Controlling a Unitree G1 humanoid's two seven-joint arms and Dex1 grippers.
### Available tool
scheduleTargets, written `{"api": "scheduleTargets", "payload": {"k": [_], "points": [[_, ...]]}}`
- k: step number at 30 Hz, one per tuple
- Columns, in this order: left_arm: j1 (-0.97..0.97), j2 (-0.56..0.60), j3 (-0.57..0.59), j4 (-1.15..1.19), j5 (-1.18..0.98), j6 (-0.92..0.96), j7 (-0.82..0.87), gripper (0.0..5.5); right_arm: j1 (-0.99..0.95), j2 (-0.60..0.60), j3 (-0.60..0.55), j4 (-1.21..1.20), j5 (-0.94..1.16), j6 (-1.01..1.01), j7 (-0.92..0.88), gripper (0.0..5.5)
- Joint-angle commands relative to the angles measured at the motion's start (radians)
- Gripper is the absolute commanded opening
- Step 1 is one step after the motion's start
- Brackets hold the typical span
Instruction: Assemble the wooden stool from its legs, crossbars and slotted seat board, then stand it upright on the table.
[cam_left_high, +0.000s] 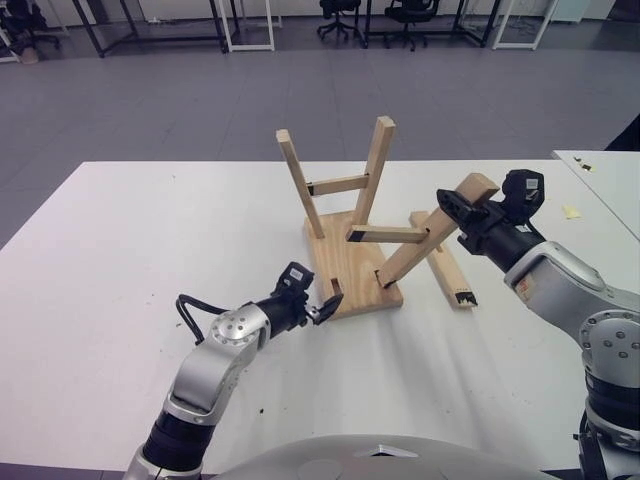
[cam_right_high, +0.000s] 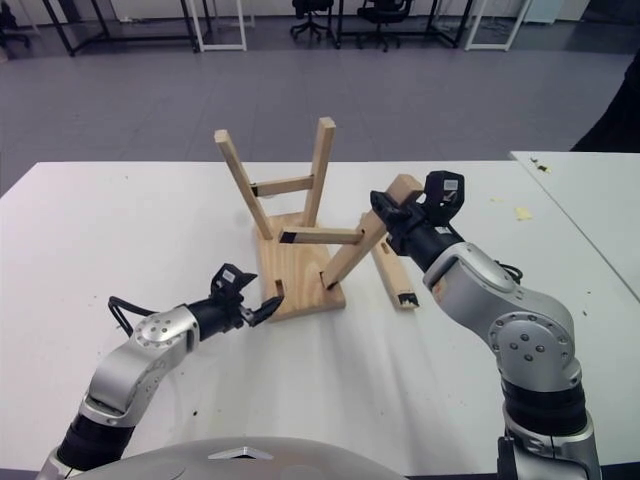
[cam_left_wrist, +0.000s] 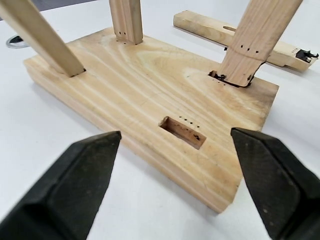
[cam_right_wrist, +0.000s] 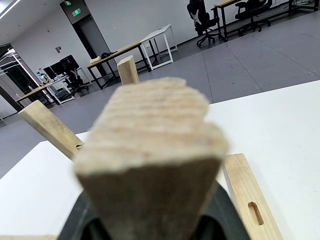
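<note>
Nearest, left gripper (cam_left_high: 327, 304) released and spread wide, just off the near-left corner of the seat board (cam_left_high: 348, 272) and facing an empty slot (cam_left_wrist: 182, 132) in it. Seat board flat on the white table (cam_left_high: 120, 250), far-left leg (cam_left_high: 300, 185) and far-right leg (cam_left_high: 375, 170) standing up from it, splayed apart and joined by a crossbar (cam_left_high: 340, 185); third leg (cam_left_high: 415, 252) tilted up from the near-right slot, with a second crossbar (cam_left_high: 388, 235) sticking out from it, free at the other end, and grasped at its top end by the right gripper (cam_left_high: 464, 214). Fourth leg (cam_left_high: 447, 272) lying loose on the table, just right of the board.
</note>
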Motion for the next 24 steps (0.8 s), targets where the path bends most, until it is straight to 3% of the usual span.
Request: {"api": "scheduleTargets", "payload": {"k": [1,7,13,18,24], "points": [[-0.014,0.005,-0.003,-0.008,-0.008,0.019,-0.002,4.06,-0.032,0.019,-0.006,0.006,-0.003,0.004,0.003,1.04],[-0.025,0.008,-0.005,-0.004,-0.007,0.022,-0.011,4.06,0.042,0.064,0.04,-0.027,-0.108,0.006,0.022,1.03],[-0.024,0.01,-0.003,-0.01,-0.006,0.031,-0.013,4.06,0.043,0.036,0.095,-0.077,-0.207,0.073,0.035,1.03],[-0.03,-0.002,-0.012,-0.02,-0.002,0.04,0.0,4.06,0.008,0.134,0.178,-0.016,-0.204,0.197,-0.16,1.03],[-0.028,-0.016,-0.024,-0.028,0.005,0.042,0.021,4.06,-0.091,0.062,0.272,0.049,-0.323,0.333,-0.046,1.04]]}}
